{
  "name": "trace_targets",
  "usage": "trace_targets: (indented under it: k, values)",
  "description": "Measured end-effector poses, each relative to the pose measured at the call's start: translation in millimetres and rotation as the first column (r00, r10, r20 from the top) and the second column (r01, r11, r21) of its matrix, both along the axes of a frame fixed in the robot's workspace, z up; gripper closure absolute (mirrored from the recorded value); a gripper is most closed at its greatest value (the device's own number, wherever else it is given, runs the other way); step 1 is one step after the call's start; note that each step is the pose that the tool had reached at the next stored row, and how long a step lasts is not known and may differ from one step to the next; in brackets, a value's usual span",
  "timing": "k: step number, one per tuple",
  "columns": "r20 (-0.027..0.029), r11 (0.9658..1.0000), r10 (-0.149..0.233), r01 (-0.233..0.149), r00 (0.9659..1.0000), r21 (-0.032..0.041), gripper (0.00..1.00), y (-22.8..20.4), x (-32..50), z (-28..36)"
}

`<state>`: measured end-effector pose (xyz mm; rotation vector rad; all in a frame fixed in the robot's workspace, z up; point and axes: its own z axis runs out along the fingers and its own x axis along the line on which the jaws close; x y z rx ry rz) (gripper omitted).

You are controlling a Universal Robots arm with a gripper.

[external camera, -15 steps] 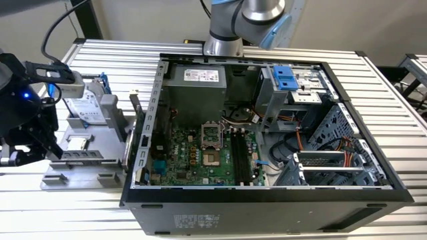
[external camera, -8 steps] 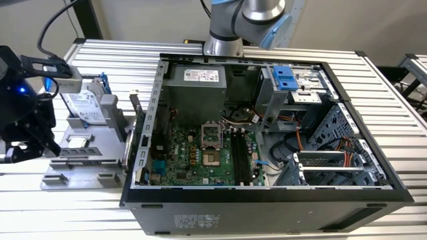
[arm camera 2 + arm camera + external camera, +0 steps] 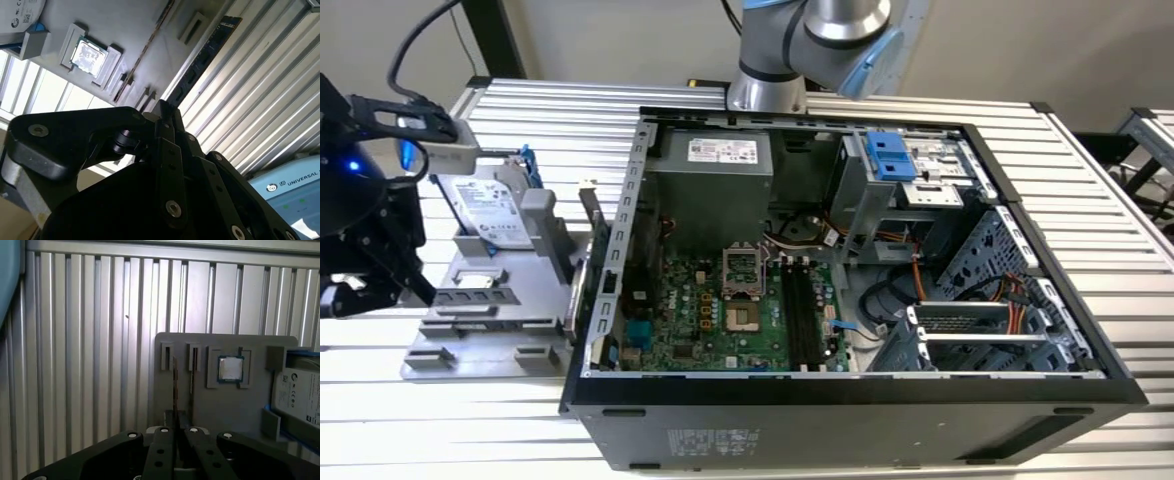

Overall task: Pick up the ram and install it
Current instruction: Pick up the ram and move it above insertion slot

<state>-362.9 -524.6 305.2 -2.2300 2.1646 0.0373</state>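
Observation:
The ram (image 3: 207, 52) is a long dark-blue stick that runs away from my fingers over the ribbed table. It shows edge-on as a thin line (image 3: 175, 385) in the first wrist view. My gripper (image 3: 167, 111) has its black fingers closed together on the stick's near end; in the first wrist view the gripper (image 3: 176, 432) stands at the edge of the grey fixture (image 3: 210, 405). In the exterior view the gripper (image 3: 360, 285) hangs at the far left, beside the fixture (image 3: 480, 335) and well away from the computer case (image 3: 854, 400).
The fixture also holds a silver hard drive (image 3: 494, 205), a square processor chip (image 3: 230, 368) and a second thin stick (image 3: 191, 382) upright in a slot. The open case shows a green motherboard (image 3: 707, 320) with long black slots (image 3: 801, 310). A ribbed aluminium table (image 3: 454, 430) lies under everything.

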Motion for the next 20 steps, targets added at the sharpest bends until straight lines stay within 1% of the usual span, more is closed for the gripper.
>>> trace_targets:
  k: [4, 20]
  values:
    - [0.0, 1.0, 0.0, 0.0, 1.0, 0.0, 1.0, 0.0, 0.0, 6.7]
    - [0.0, 1.0, 0.0, 0.0, 1.0, 0.0, 1.0, 0.0, 0.0, 37.4]
